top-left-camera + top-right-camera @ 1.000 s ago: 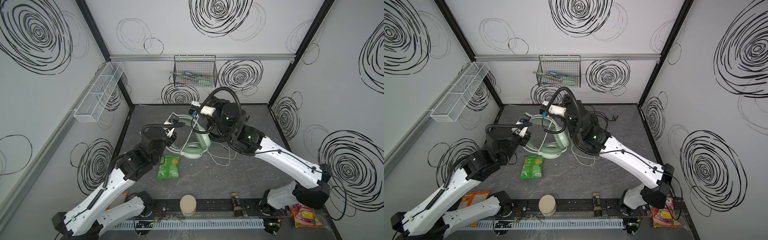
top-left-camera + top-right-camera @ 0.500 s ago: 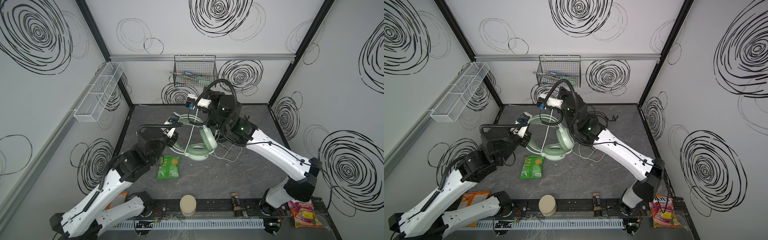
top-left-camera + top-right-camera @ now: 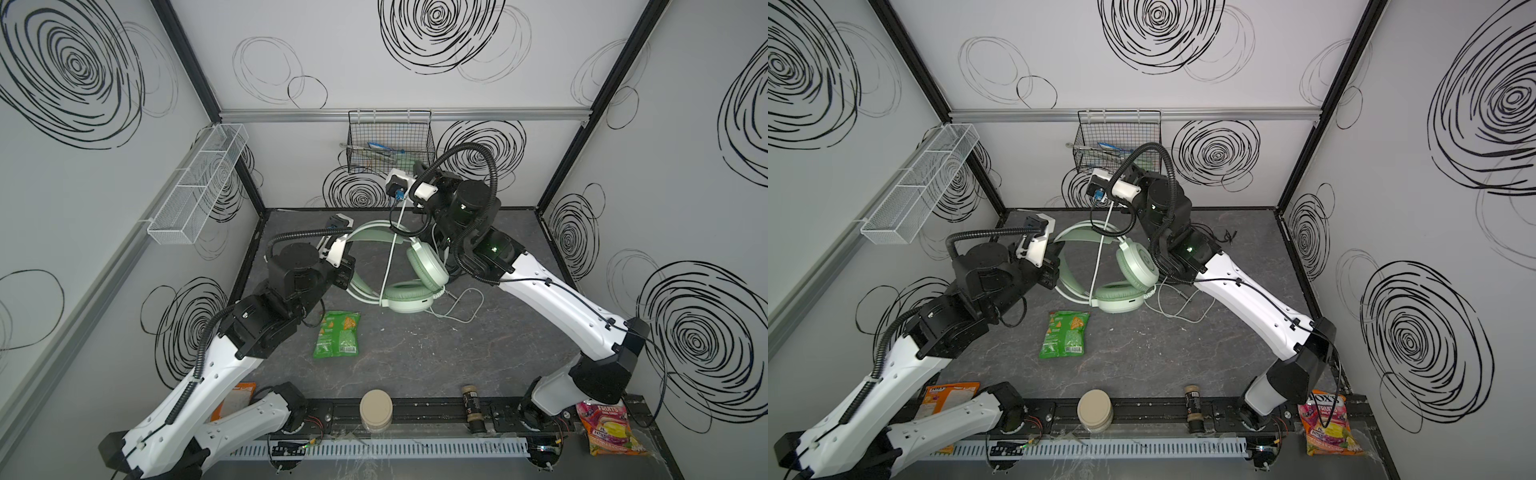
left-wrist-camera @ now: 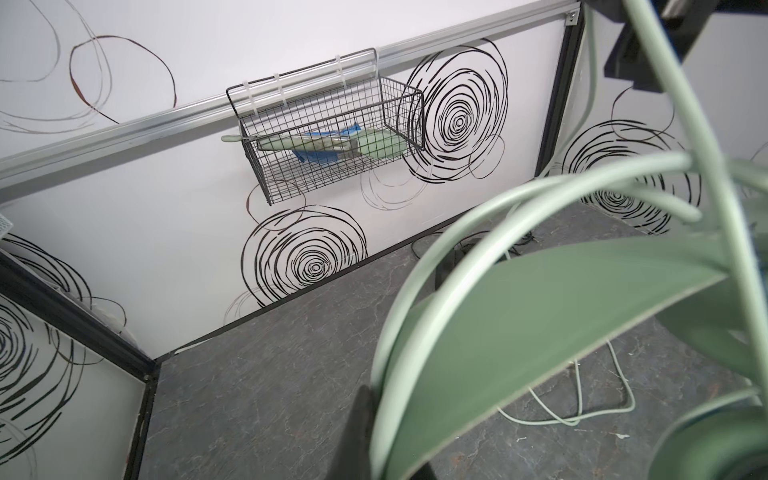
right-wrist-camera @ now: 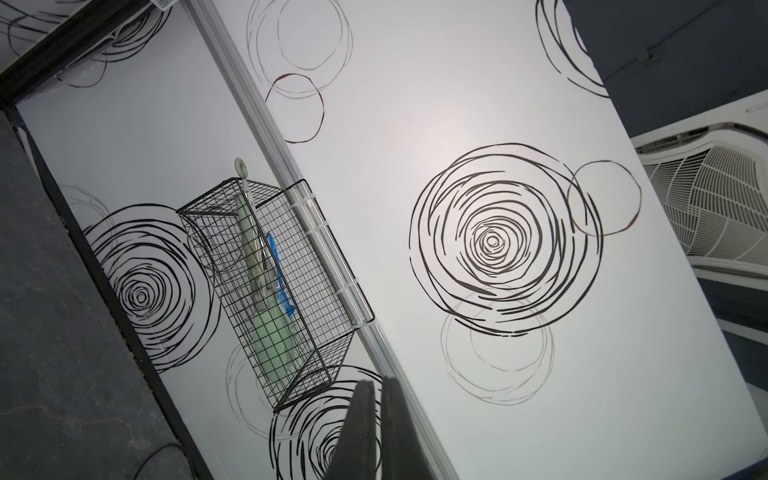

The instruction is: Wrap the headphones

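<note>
Mint-green headphones (image 3: 428,266) are held up in the air over mid-bench toward the back wall. The headband (image 3: 368,232) is lifted and tilted, and the lower earcup (image 3: 409,300) hangs well above the bench (image 3: 415,361). Wrap looks started, not finished. The pale cable (image 3: 388,257) runs taut from above, straight across the headband arch to the lower earcup. Left wrist view shows a couple of cable strands (image 4: 449,245) crossing the headband close up, so maybe one or two turns on. Plenty of slack (image 3: 463,309) lies loose on the bench beside the earcups, so I'd say most of the winding is left, plus securing the end. Left end effector (image 3: 347,274) is clamped on the side of the headband, holding the set up. Right end effector (image 3: 400,200) is raised above the headband and pinched closed on the cable. Its fingers (image 5: 361,432) are nearly together in the right wrist view, though the cable itself isn't visible there. Second, black set: only some black cable (image 3: 1225,237) shows behind the right arm. The headset is hidden, so can't judge its state. Green snack bag (image 3: 336,334) lies in front of the headphones, clear of the cable.
</note>
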Controlling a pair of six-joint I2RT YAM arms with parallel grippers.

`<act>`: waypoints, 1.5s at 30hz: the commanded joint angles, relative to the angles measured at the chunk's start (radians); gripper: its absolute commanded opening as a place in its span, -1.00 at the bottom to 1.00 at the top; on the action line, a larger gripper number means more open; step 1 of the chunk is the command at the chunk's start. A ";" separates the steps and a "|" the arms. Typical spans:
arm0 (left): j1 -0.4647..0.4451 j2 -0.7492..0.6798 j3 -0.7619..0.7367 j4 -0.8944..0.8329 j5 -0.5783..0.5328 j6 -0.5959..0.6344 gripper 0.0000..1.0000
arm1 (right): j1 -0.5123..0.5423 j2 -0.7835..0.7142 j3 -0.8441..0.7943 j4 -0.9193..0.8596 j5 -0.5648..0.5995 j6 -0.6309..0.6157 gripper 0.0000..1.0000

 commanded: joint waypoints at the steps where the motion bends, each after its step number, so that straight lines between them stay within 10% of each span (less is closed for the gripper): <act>1: 0.005 -0.014 0.026 -0.032 0.120 -0.022 -1.00 | -0.071 -0.074 0.018 0.109 0.048 0.134 -0.91; 16: 0.065 -0.010 0.052 0.080 0.426 -0.167 -1.00 | -0.190 -0.235 -0.165 0.063 -0.191 0.390 -0.62; 30: 0.120 0.048 0.187 0.159 0.540 -0.305 -1.00 | -0.461 -0.250 -0.347 0.154 -0.449 0.814 -0.63; 45: 0.242 0.092 0.222 0.317 0.625 -0.507 -1.00 | -0.459 -0.175 -0.527 0.259 -0.618 1.069 -0.80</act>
